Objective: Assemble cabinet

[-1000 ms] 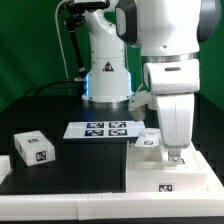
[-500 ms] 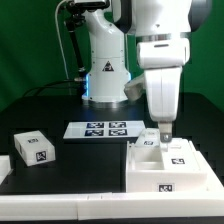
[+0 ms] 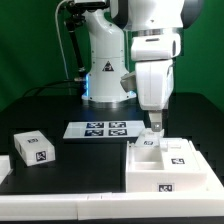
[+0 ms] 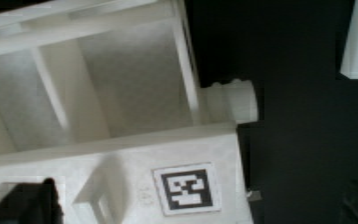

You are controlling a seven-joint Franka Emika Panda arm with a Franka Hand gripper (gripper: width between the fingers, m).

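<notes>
The cabinet (image 3: pixel 170 168) is a large white open box with inner dividers and marker tags, lying at the front on the exterior view's right. My gripper (image 3: pixel 155 127) hangs just above the box's far left corner, open and empty. In the wrist view the cabinet (image 4: pixel 105 90) fills most of the picture, with a tag (image 4: pixel 190 188) on its wall and a short round knob (image 4: pixel 234 100) on its side. One dark fingertip (image 4: pixel 23 205) shows at the picture's edge. A smaller white tagged block (image 3: pixel 32 147) lies on the exterior view's left, and part of another (image 3: pixel 4 166) at the edge.
The marker board (image 3: pixel 103 129) lies flat on the black table between the arm's base (image 3: pixel 105 85) and the cabinet. A white ledge (image 3: pixel 60 210) runs along the table's front edge. A green wall stands behind.
My gripper has risen out of the cabinet's right part and moved toward the exterior view's left and back. The cabinet and blocks have not moved.
</notes>
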